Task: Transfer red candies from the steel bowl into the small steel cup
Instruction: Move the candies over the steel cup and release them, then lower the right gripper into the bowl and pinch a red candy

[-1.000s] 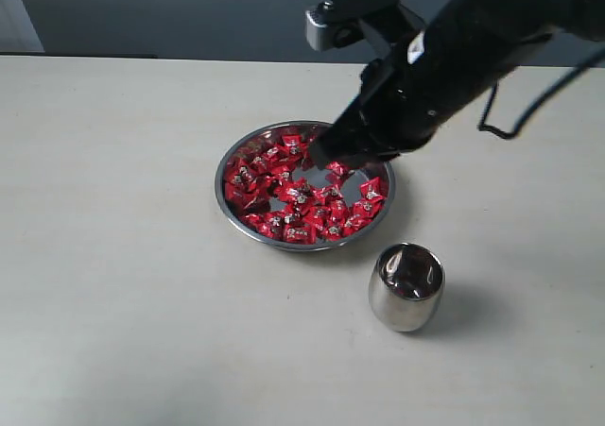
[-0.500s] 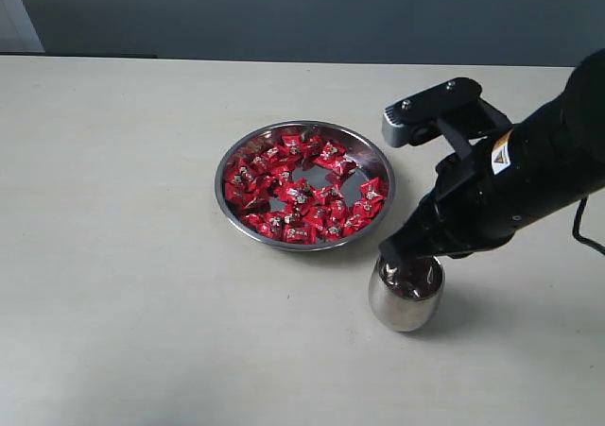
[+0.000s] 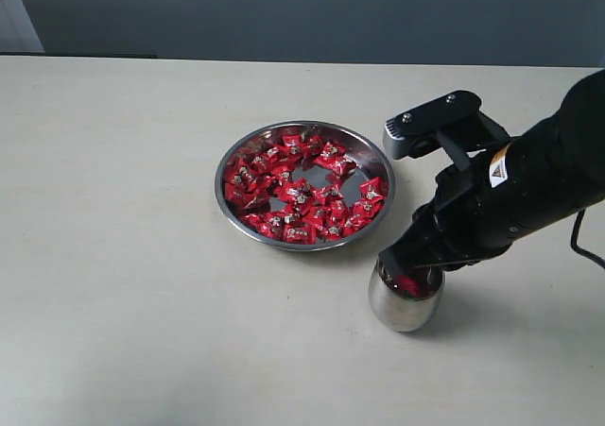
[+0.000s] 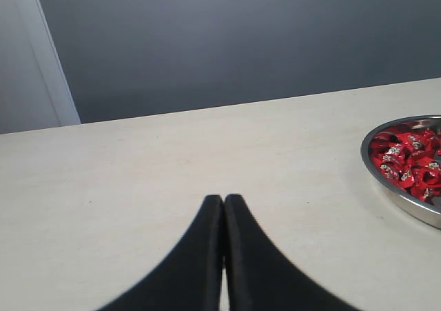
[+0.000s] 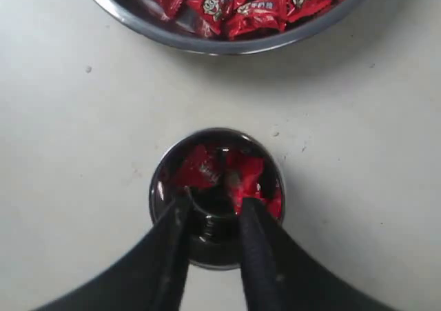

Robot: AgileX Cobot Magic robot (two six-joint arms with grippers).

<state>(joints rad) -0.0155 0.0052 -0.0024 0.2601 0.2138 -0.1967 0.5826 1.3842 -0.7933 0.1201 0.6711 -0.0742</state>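
Note:
The steel bowl holds many red candies at the table's middle. In front and to the right of it stands the small steel cup. My right gripper hangs directly over the cup's mouth. In the right wrist view, the right gripper is open, its fingers apart above the cup, and red candy lies inside the cup. The bowl with candies lies just beyond. My left gripper is shut and empty over bare table, with the bowl off to one side.
The pale tabletop stretches wide on the left and in front. A dark wall runs behind the table's far edge. The right arm's black body looms over the table to the right of the bowl.
The right gripper went from above the bowl to over the cup and lowered a little. Red candy now shows inside the cup. The left gripper's earlier state is not shown.

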